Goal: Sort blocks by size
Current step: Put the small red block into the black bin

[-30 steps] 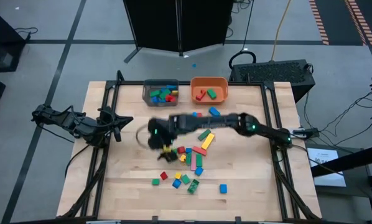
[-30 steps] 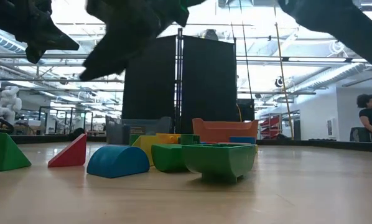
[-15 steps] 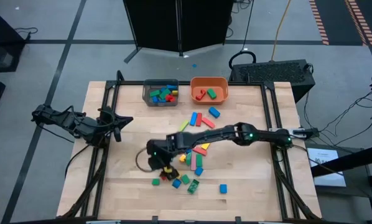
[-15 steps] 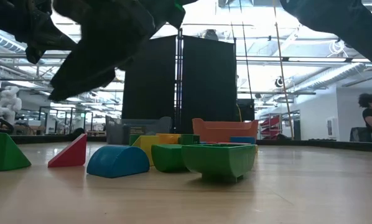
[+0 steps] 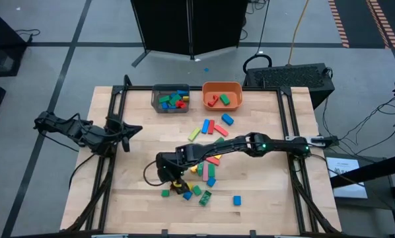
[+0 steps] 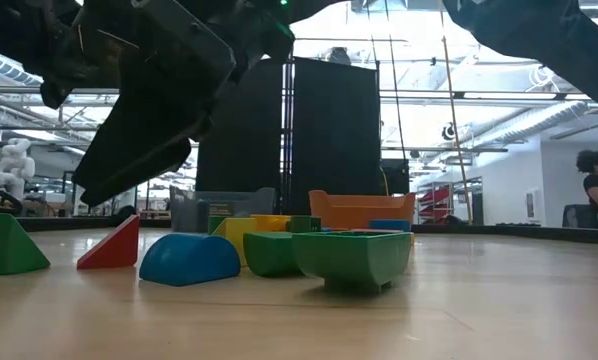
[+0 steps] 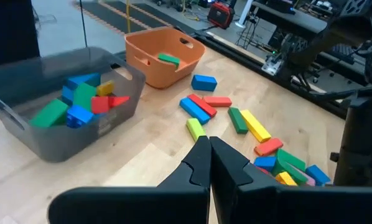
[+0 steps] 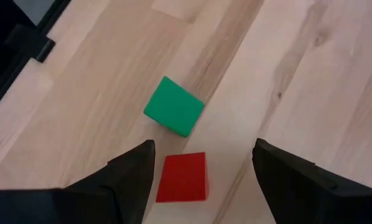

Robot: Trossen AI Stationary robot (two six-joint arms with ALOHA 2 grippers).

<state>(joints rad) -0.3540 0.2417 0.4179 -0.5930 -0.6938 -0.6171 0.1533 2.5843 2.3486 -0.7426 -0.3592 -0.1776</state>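
High view first, from the left: the left gripper [image 5: 128,128] waits at the left edge of the wooden table [image 5: 263,198], well apart from the work, and its wrist view shows its two dark fingers [image 7: 206,163] pressed together with nothing between them. Next along, near the table's back edge, stands the grey bin [image 5: 170,98], holding green, blue, red and yellow blocks; just beside it on the right is the orange bin [image 5: 222,94] with a red and a green piece inside. Below the bins, loose bars [image 5: 209,127] in green, red and blue lie in a small fan, and nearer the front the main scatter of blocks [image 5: 207,173] spreads across the middle of the table, with a lone blue cube [image 5: 237,199] off to its right. The right arm reaches from the right side across this scatter, so the right gripper [image 5: 169,178] hangs over the scatter's left end, near the front. Its wrist view looks down between spread fingers [image 8: 131,174]: the jaws stand open and hold nothing, with a small red wedge [image 8: 182,178] on the wood between them and a green wedge [image 8: 173,106] just beyond it, the two close but apart.
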